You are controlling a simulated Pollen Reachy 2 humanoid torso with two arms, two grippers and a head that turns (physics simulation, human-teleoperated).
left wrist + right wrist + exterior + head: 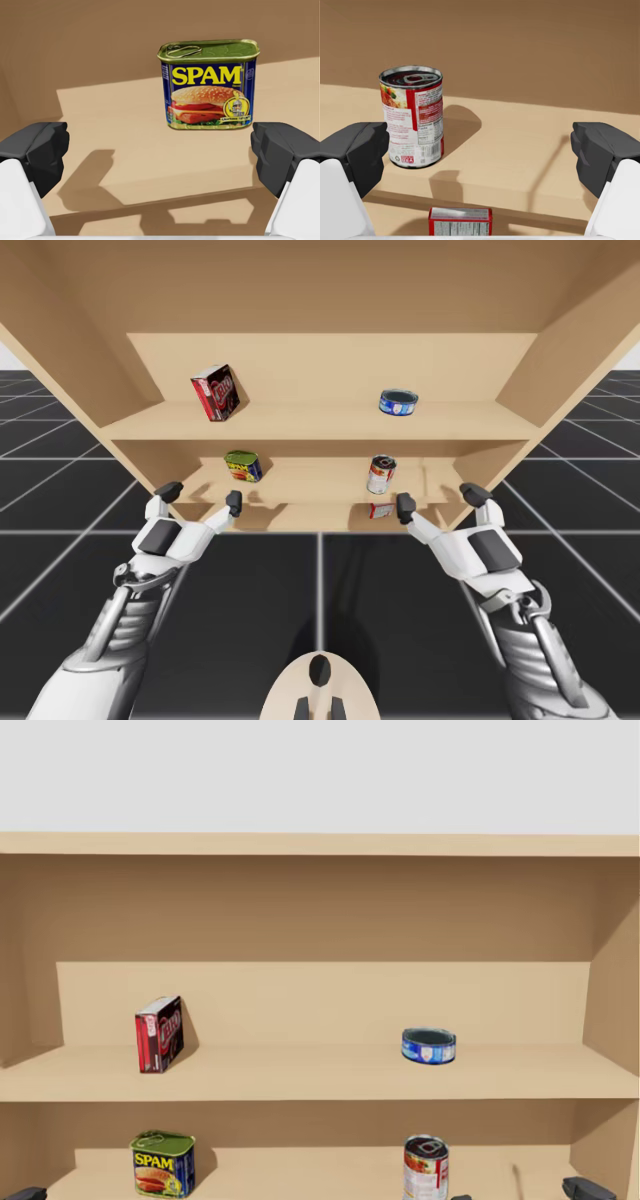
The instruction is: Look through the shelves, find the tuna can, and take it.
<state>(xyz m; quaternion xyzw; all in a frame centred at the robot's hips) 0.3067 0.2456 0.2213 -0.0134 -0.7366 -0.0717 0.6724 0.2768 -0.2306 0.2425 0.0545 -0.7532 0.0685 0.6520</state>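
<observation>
Wooden shelf unit point(300, 900), open front, 3 levels. Upper shelf point(300, 1072): red-black box point(159, 1035) at left, low blue round can point(429, 1046) at right, well apart. Mid shelf point(300, 1172): squarish blue-yellow can point(162, 1164) w/ green lid at left, approx. under the box; tall red-white can point(426, 1167) at right, upright, approx. under the blue one. Bottom shelf point(300, 517): small red box point(460, 221), one level below the tall can.

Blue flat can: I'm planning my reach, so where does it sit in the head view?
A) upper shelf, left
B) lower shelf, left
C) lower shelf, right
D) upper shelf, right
D: the blue flat can stands on the upper shelf at the right, above the tall red-and-white can.
</observation>
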